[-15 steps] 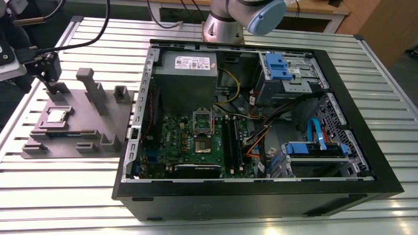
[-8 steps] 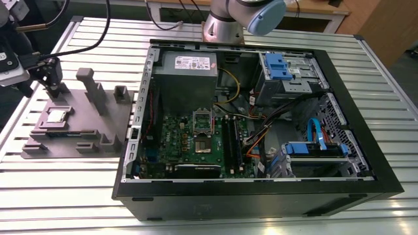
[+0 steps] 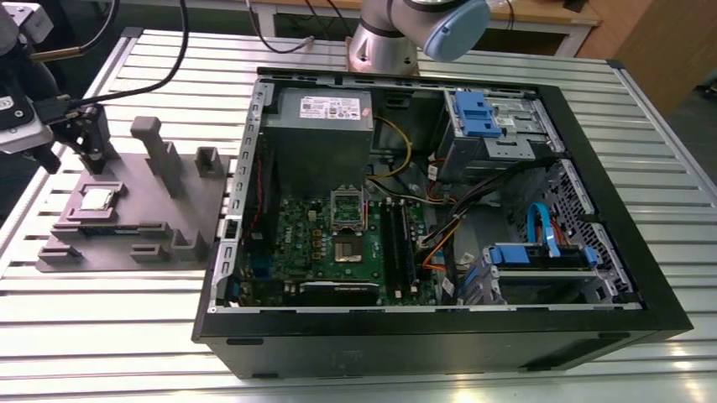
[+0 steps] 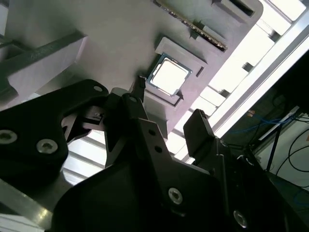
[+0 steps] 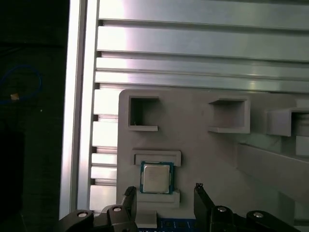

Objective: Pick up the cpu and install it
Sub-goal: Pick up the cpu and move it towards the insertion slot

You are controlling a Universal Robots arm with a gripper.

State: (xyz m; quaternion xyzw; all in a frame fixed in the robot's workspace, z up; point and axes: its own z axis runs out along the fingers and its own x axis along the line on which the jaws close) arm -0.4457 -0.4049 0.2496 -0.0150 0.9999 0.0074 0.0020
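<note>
- hand [image 5: 164, 189] spread, nothing in it; fingers [image 5: 129, 199] stand apart, clear of everything.
- cpu [image 5: 156, 178] lies flat in its square recess, just ahead of the fingertips in both wrist views [image 4: 169, 76], untouched.
- My read: lining up for the pick, no install work done yet.
- To do it well: centre the chip between the fingers and square them to two opposite edges. Come straight down and grip the rim only.
- Risk: closing off-centre would likely tilt the chip or jam it against the recess lip.
- Pose, exterior view: hand [image 3: 70, 151] hangs fingers-down over the grey fixture [image 3: 168, 210], beside its upright posts. The cpu [image 3: 99, 199] is just below.
- arm [image 3: 387, 42] base stands behind the open computer case [image 3: 448, 336].
- Case sits on the bench [image 3: 112, 336], at the exterior view's right of the fixture.
</note>
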